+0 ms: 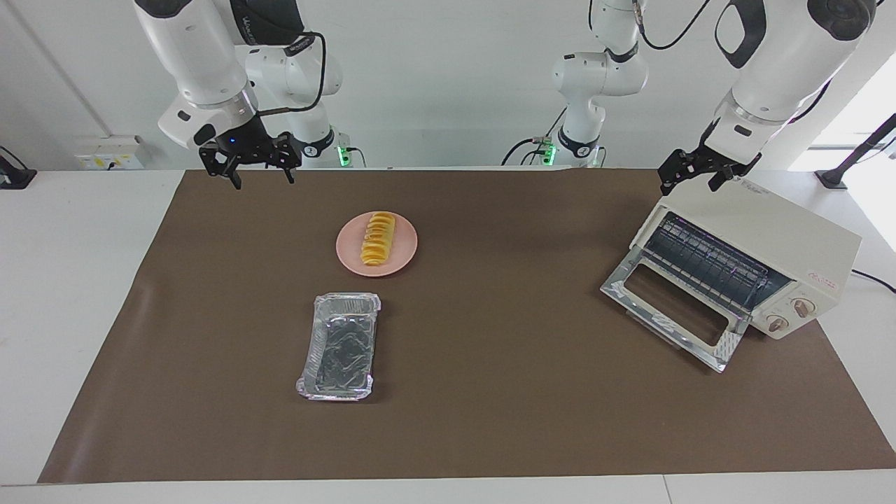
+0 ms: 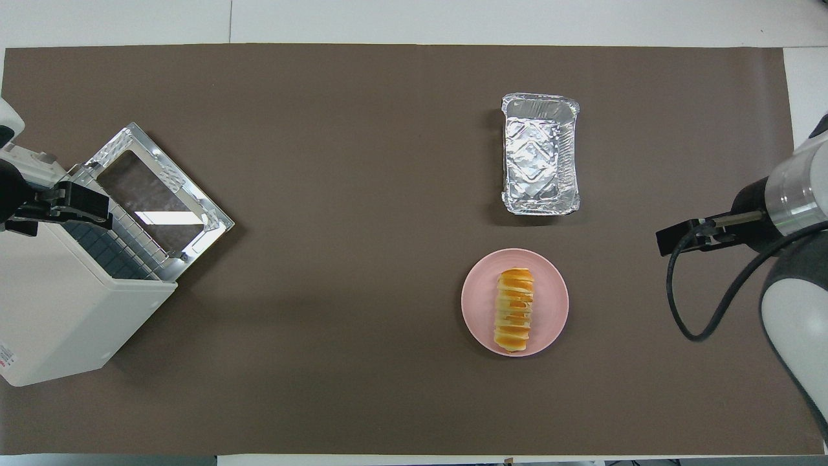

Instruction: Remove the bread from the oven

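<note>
Brown-matted worktop: right pincer released and empty over the mat's edge, left pincer released above the boxy cream-white toaster oven, small ridged golden-orange bread lying on the round pink plate, so removal looks complete; the oven's depths are hidden.

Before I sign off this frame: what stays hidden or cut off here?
- Oven interior: in the facing view only the rack shows; in the overhead view its top hides it.
- Left gripper: overhead view, the frame edge cuts off its arm.
- Bread underside: hidden against the pink plate in both views.
</note>
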You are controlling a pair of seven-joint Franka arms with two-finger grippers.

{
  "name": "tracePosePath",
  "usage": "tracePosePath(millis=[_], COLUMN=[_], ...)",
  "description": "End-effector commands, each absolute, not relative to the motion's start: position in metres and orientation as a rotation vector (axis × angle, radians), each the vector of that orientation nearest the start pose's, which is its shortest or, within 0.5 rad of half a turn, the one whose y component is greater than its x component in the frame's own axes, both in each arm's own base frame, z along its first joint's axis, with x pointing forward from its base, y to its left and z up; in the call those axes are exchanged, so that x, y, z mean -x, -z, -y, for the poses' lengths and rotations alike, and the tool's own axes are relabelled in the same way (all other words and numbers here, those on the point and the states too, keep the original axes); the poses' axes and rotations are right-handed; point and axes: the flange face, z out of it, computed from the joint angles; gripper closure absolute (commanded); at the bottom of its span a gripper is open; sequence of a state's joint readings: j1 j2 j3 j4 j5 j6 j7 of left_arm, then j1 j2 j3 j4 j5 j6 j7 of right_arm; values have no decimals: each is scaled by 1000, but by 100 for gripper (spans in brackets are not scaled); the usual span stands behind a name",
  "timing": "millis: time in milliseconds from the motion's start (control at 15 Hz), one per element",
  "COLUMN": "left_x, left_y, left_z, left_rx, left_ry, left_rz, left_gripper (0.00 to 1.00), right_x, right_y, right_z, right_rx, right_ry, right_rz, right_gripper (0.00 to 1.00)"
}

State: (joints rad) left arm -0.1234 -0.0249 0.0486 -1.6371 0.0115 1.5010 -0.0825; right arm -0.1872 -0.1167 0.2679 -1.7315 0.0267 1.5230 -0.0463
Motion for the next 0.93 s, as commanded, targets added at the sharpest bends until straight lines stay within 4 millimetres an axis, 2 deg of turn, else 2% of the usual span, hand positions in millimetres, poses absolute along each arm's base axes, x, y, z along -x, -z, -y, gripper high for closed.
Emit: tracePosePath(millis=[0,67,133,267,400,467,667,867], left_x=[-531,-531,-531,-531,-531,-531,-531,-531], left_y=[-607,-607,-607,-607,-607,-607,-607,-607], left_z=[35,35,35,35,35,35,35,35], left_rx=[3135,3136,3136,3136,3136,3136,3136,3136], left_ry=[-178,-179,-179,-179,-179,-179,-179,-179], left_rz=[12,12,12,12,12,12,12,12], left_gripper=[0,0,0,0,0,0,0,0], right_x=[-516,-518,-522,-532,-535,-534,-522,-518], right_y=[-617,-621,-623,-641,-655,-648,-612,-608], right_z=[-29,-30,-22,-7,-6,-6,-10,-10], right_rx=[3109,3105,3099,3094,3098,3111,3126,3123], right_ry=[-155,-161,-168,-166,-179,-185,-161,-175], right_rz=[238,258,241,205,206,206,216,211], right_gripper=[0,0,0,0,0,0,0,0])
